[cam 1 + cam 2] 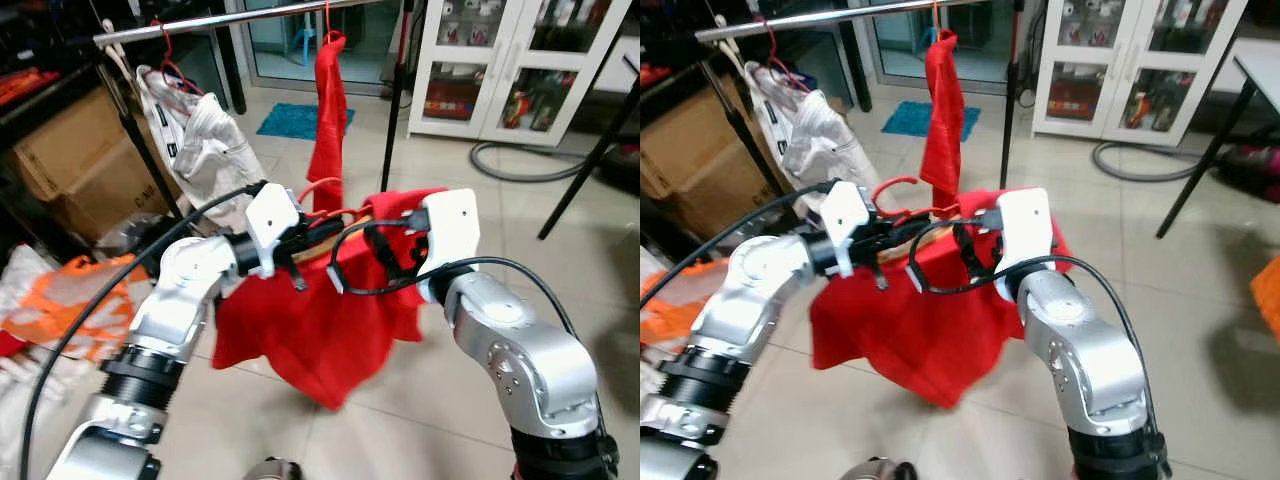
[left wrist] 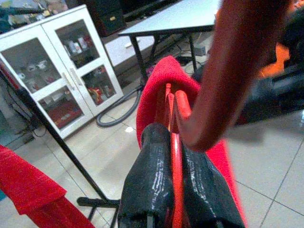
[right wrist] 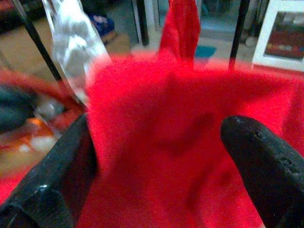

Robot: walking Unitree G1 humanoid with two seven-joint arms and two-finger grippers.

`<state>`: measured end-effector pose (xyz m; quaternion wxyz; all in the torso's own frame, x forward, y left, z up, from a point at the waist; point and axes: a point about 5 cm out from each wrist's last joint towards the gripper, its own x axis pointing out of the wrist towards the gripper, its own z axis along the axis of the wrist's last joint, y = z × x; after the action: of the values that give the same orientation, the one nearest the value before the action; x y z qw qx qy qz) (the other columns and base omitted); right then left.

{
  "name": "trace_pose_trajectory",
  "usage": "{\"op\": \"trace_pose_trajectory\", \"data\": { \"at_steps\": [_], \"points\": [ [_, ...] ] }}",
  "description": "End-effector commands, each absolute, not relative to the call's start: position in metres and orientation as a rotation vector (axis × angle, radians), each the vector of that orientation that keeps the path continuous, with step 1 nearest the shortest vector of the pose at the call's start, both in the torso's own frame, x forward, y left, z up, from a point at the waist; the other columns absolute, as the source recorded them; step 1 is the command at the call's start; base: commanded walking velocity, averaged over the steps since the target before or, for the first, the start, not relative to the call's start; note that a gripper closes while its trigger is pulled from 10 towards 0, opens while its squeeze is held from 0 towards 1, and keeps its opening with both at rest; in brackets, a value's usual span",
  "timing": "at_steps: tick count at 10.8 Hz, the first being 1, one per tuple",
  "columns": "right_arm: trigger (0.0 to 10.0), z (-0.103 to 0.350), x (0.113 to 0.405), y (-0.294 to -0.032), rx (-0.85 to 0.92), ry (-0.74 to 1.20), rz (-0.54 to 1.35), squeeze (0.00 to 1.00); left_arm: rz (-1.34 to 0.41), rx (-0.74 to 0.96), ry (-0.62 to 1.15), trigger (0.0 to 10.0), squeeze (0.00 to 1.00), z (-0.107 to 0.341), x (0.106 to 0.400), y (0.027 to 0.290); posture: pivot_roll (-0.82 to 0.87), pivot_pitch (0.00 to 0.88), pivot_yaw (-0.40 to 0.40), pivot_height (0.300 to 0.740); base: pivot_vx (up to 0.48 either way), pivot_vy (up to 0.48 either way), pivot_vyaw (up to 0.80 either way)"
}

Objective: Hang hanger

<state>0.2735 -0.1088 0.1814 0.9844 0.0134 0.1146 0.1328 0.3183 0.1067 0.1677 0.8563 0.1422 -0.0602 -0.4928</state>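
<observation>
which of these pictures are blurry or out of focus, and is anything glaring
Right wrist view: soft throughout, the red cloth and finger smeared. Left wrist view: the hanger hook close to the lens is out of focus, the fingers fairly sharp. Eye views: mostly sharp, with bright floor glare near the cabinet.

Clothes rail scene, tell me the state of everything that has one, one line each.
Red hanger: off the rail, hook free, wire clamped in the left gripper.
Red shirt: draped on the red hanger, hanging below both grippers.
Left gripper: shut on the red hanger.
Right gripper: open, fingers on either side of the red shirt.
Rail: holds two garments.
White garment: hung on the rail.
Red garment: hung on the rail.
Cabinet: doors closed.
</observation>
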Motion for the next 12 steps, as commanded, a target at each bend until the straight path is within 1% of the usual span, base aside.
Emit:
{"op": "trace_pose_trajectory", "data": {
  "at_steps": [1,4,6,8,10,12],
  "points": [
    [10.0,0.19,0.271,-0.107,0.045,0.192,0.277,0.0,-1.033,0.315,-0.173,10.0,0.0,0.177,0.321,0.104,-0.1,0.067,0.133,0.74,0.0,0.0,0.0],
    [10.0,0.189,0.266,-0.111,0.027,0.196,0.291,0.0,-0.988,0.305,-0.171,10.0,0.0,0.172,0.323,0.103,-0.1,0.071,0.116,0.74,0.0,0.0,0.0],
    [10.0,0.175,0.269,-0.121,-0.12,0.256,0.243,0.0,-0.99,0.279,-0.195,10.0,0.0,0.179,0.322,0.105,-0.09,0.067,0.104,0.74,0.0,0.0,0.0],
    [10.0,0.175,0.271,-0.117,-0.089,0.251,0.248,0.0,-1.044,0.267,-0.201,10.0,0.0,0.179,0.314,0.098,-0.08,0.061,0.101,0.74,0.0,0.0,0.0],
    [10.0,0.178,0.273,-0.114,-0.075,0.235,0.248,0.0,-1.056,0.269,-0.189,10.0,0.0,0.174,0.311,0.093,-0.08,0.049,0.106,0.74,0.0,0.0,0.0],
    [7.3,0.18,0.273,-0.116,-0.068,0.221,0.235,0.0,-1.051,0.28,-0.179,10.0,0.0,0.172,0.312,0.093,-0.09,0.047,0.108,0.74,0.0,0.0,0.0]
  ]
}}
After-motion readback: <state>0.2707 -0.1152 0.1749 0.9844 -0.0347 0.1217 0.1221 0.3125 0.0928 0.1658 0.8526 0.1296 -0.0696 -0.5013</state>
